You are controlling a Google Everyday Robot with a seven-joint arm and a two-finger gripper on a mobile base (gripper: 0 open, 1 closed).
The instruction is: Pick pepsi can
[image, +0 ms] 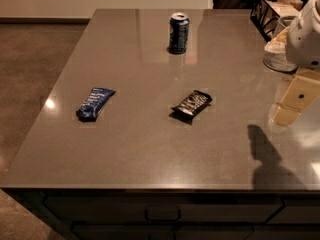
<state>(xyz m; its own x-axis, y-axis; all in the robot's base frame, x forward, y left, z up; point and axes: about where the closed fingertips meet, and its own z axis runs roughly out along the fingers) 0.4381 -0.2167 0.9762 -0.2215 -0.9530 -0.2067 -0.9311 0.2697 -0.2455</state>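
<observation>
Grey polished worktop (150, 149): broad glossy slab bearing every item listed below; a drawer front with a dark handle (162, 214) lies under its near edge.
Pepsi can (178, 33): small dark blue cylindrical metal drink can with a silver top rim and pale markings; upright near the far edge, slightly right of centre, touching no other item.
Blue packet (94, 103): flat, crinkled blue snack packet lying on the left half, well apart from the can.
Black packet (192, 104): flat black snack packet with pale print, lying near the centre, on the viewer's side of the can.
Gripper (289, 108): pale beige tool beneath a white arm housing (307, 31), at the right edge, above the worktop and well apart from the can; whether it is parted or closed cannot be told.
Shadow (267, 159): dark patch on the worktop, near the front right.
Wire rack (262, 15): dark frame at the far right corner.
</observation>
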